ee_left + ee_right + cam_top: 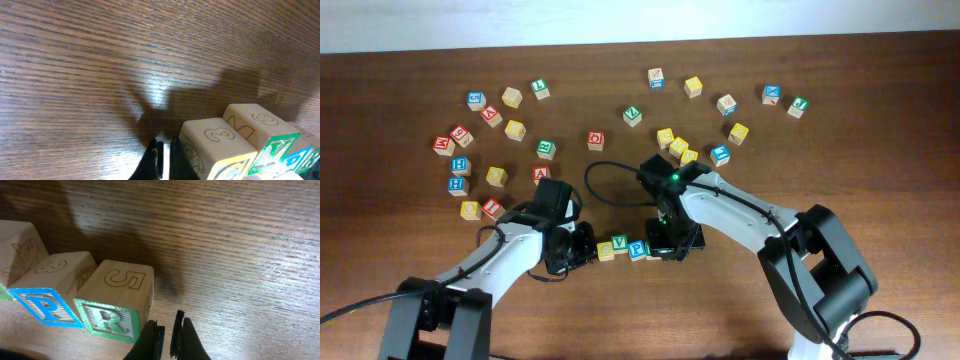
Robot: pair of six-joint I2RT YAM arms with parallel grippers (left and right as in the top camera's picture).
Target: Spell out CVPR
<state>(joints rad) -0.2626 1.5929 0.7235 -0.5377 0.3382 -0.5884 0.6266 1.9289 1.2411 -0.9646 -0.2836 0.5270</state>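
Near the front edge of the table [720, 320], the four task cubes lie in one close row: C cube [215, 150], V cube [262, 132], P cube [52, 292], R cube [117, 300]. The left gripper [164, 150] sits just beside the C end and the right gripper [167, 330] just beside the R end. Both have their fingers pressed together and hold nothing; contact with the end cubes cannot be confirmed. The step appears to be squaring the row. Press low on the end faces, along the row axis, equally from both sides, so no cube twists or lifts. Retract each gripper straight outward. Farther back, the spare cubes [595, 140] lie well apart and need no handling.
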